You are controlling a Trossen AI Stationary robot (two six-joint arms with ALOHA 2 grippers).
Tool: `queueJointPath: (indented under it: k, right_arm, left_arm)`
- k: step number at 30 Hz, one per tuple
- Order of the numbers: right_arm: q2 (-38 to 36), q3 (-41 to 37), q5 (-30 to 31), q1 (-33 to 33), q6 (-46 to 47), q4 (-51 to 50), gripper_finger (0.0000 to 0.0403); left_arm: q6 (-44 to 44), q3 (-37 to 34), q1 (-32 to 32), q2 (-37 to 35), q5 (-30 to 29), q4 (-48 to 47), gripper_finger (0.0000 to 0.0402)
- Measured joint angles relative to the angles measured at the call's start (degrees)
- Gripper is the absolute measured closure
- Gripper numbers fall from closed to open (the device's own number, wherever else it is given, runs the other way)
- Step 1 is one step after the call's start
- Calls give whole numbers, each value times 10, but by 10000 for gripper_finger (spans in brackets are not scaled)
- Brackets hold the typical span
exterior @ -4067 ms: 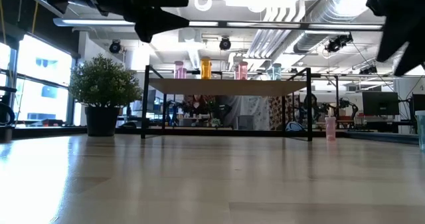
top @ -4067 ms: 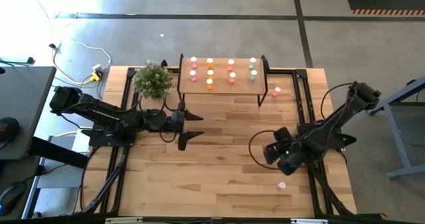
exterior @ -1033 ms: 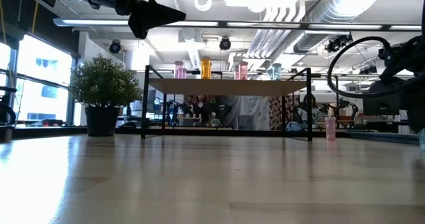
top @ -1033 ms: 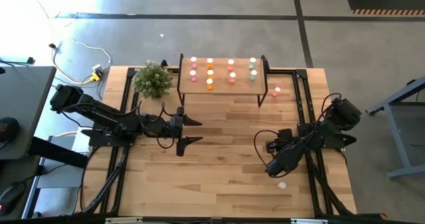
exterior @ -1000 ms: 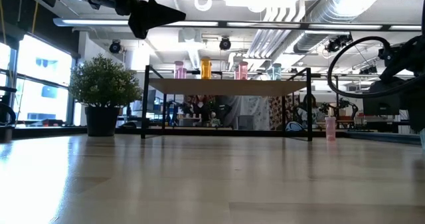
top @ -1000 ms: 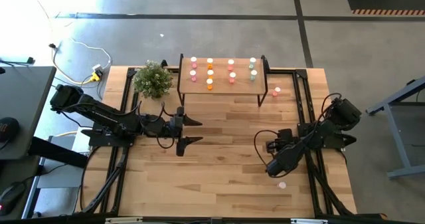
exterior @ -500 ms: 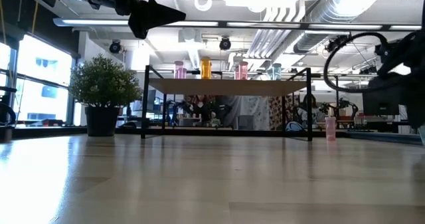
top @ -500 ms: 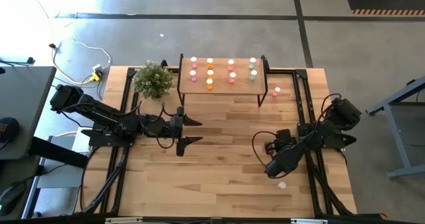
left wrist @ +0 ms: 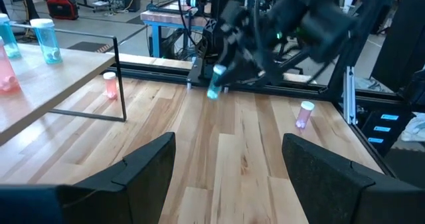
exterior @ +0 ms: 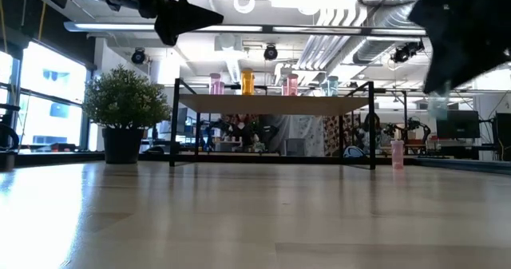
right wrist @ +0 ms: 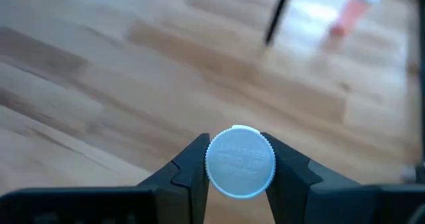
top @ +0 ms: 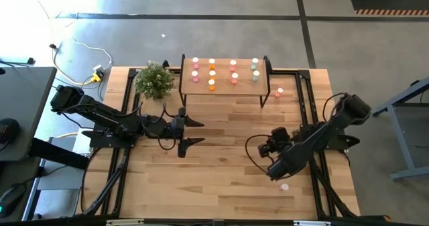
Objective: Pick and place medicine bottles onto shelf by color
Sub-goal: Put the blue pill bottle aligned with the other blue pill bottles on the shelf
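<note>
The right gripper (right wrist: 239, 177) is clamped on a pale green medicine bottle (right wrist: 240, 161), held clear of the table (top: 221, 152) at its near right. The shelf (top: 224, 85) lies across the table at the far edge, its pale bottles (top: 255, 68) at the right end, nearest this arm. The left gripper (top: 191, 132) waits spread wide mid-table. The cap's embossed lettering cannot be read.

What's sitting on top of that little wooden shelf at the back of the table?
On the shelf stand small medicine bottles in rows: pink, orange, red-pink and pale green. From table height only some show; the rest are hidden behind the front ones.
</note>
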Motion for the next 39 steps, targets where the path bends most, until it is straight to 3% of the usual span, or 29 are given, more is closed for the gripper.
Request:
queueJointPath:
  k: [6, 11, 18, 27, 33, 39]
  right_arm:
    - [-91, -4, 87, -16, -59, 0, 291]
    - [-165, -4, 136, -60, -162, 23, 291]
    - [-261, -4, 147, -163, -371, 102, 291]
    - [-317, -4, 18, -328, -729, 312, 291]
    - [-293, -4, -84, -435, -813, 333, 291]
    - [-253, -4, -166, -497, -879, 379, 291]
  left_arm:
    - [3, 0, 0, -1, 0, 1, 135]
    - [3, 0, 0, -1, 0, 0, 135]
    - [6, 0, 0, -1, 0, 0, 135]
    - [8, 0, 0, 0, 0, 0, 135]
    - [8, 0, 0, 0, 0, 0, 135]
    - [8, 0, 0, 0, 0, 0, 135]
